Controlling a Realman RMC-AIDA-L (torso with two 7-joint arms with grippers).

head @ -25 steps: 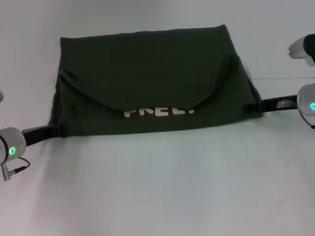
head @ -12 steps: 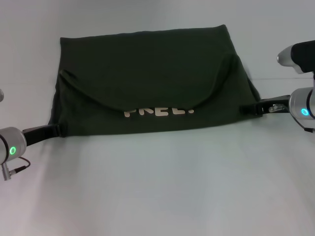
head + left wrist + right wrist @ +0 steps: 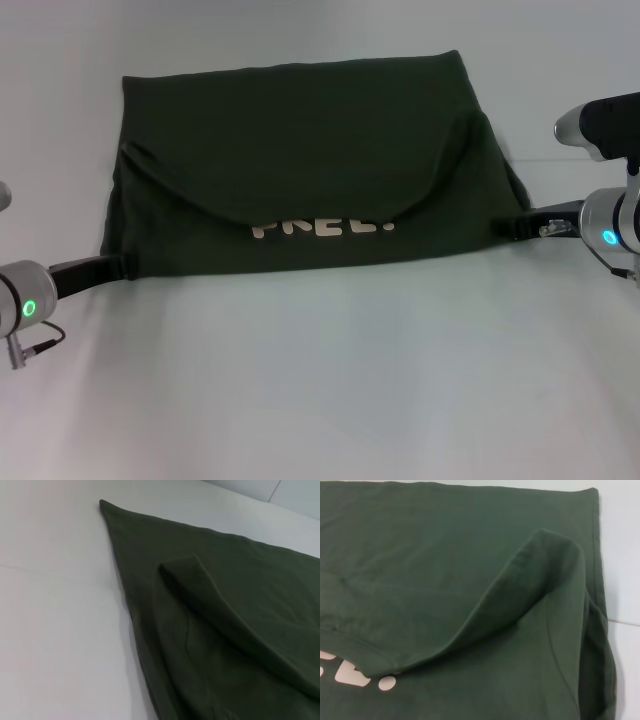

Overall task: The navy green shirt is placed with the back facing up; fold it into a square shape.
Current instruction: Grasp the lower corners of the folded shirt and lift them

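The left gripper point(image 3: 112, 266) lies low at the near left, its dark fingers reaching to the near-left corner of the navy green shirt point(image 3: 310, 140); the tip meets the cloth there, but whether the pincer is apart or clamped on the hem cannot be told from the head view, and the left wrist view shows no fingers.

The shirt lies flat on the white table point(image 3: 320, 380), partly folded into a wide block, its long axis running left to right. The far edge is straight. A curved flap is folded over toward the near side, and under its rim part of a white printed word point(image 3: 318, 226) shows on the near layer. In the left wrist view a folded ridge stands a little proud of the layer below.

The right gripper point(image 3: 512, 228) comes in from the right at the shirt's near-right corner, touching the fabric edge; whether it is pinched on the cloth cannot be told for certain.
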